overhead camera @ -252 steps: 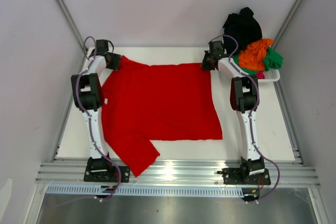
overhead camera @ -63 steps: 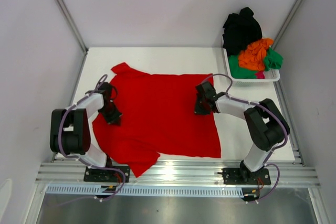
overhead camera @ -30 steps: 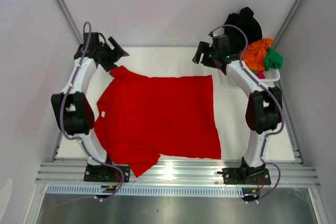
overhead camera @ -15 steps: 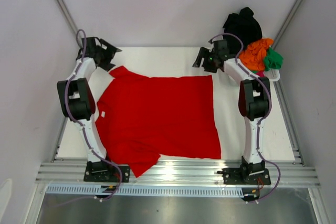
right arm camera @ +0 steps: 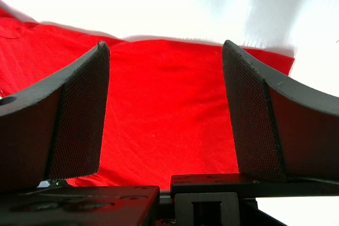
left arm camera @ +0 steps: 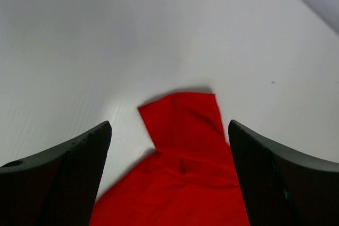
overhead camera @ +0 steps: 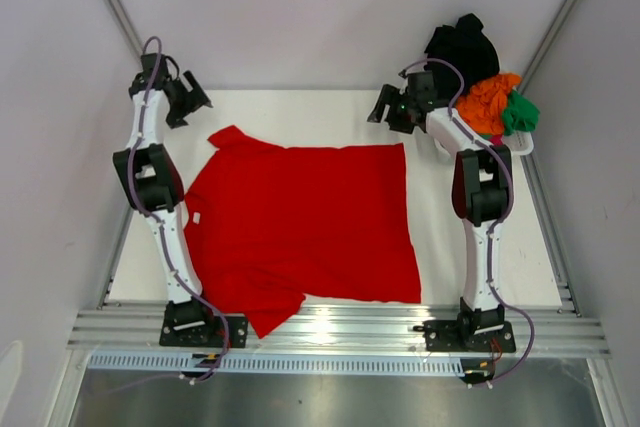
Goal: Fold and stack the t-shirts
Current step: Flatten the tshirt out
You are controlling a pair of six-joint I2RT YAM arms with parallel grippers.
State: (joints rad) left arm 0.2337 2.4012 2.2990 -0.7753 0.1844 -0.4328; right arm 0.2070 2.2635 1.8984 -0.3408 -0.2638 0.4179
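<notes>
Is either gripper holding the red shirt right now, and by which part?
Nothing is held. The left gripper and right gripper are both open and empty, off the red shirt's far corners.

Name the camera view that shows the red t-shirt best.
Top external: the red t-shirt lies spread flat on the table, almost wholly in view. The left wrist view catches just a sleeve and shoulder; the right wrist view, only a stretch of cloth along one edge.

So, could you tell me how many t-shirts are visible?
5: red t-shirt spread on the table; black, orange, green and pink ones heaped in the basket, perhaps hiding more.
</notes>
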